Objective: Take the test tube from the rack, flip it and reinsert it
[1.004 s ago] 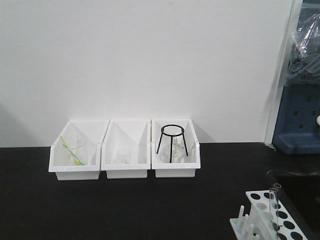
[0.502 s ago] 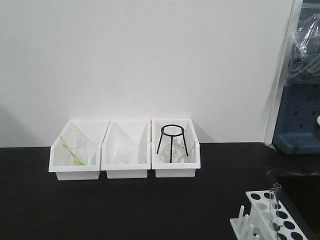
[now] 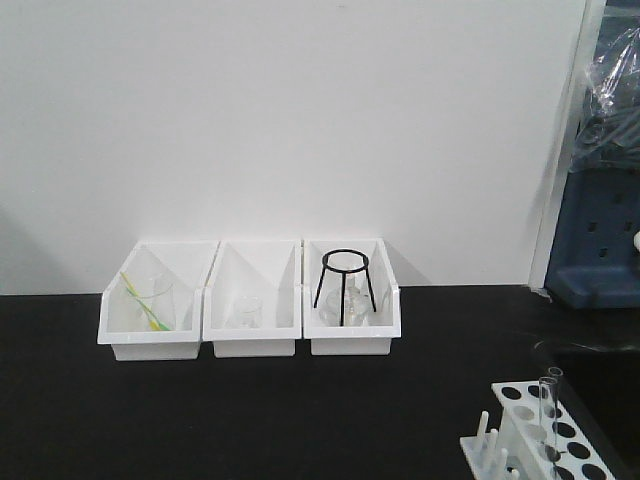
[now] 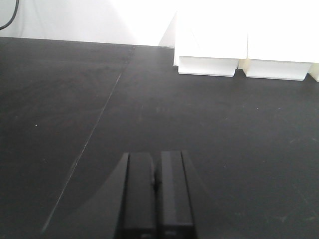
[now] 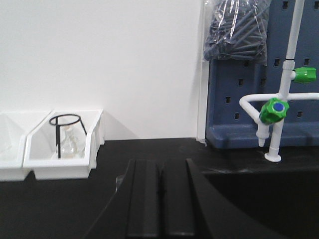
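Note:
The white rack (image 3: 560,430) sits at the bottom right of the front view, partly cut off by the frame edge. The clear test tube (image 3: 548,405) stands upright in one of its holes, rim up. Short white pegs (image 3: 485,440) line the rack's left side. Neither gripper shows in the front view. My left gripper (image 4: 156,159) is shut and empty above the black table. My right gripper (image 5: 160,164) is shut and empty, facing the back wall. The rack and tube are out of the left wrist view; in the right one a bit of the rack shows beside the fingers.
Three white open-front bins (image 3: 250,297) stand along the back wall; the right one holds a black tripod stand (image 3: 343,285). A blue pegboard with a green-handled tap (image 5: 274,109) stands at the right, above a dark sink (image 5: 269,199).

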Motion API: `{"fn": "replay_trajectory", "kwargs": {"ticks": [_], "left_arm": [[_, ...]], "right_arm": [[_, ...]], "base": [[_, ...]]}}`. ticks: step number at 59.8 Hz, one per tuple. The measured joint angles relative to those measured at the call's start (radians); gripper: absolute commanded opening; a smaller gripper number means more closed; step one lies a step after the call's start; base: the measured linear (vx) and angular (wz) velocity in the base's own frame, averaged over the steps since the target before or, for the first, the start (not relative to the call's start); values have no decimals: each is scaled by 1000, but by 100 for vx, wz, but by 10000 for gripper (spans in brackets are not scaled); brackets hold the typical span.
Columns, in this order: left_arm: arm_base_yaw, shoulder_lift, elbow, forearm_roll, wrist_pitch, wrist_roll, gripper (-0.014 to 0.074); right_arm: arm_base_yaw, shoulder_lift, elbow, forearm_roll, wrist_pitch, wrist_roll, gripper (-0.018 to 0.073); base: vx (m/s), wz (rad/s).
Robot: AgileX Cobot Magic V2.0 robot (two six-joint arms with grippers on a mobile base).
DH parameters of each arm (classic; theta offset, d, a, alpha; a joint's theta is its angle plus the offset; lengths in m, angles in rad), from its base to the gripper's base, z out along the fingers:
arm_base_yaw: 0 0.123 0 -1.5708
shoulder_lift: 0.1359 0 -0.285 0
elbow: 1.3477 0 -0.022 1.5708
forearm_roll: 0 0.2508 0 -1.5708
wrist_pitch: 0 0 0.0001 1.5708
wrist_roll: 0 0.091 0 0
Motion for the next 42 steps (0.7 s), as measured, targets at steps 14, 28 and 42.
{"fn": "replay_trajectory", "kwargs": {"ticks": [14,28,42], "left_arm": [[0,0,0,0,1,0,-6],[0,0,0,0,4,0,-6],[0,0,0,0,4,0,-6]], "right_arm": [[0,-363,313,94,25,-159,-12],[0,-391,384,101,19,-164,-12],[0,-395,384,101,16,-164,-12]], "base": [[0,0],[0,0],[0,0]]}}
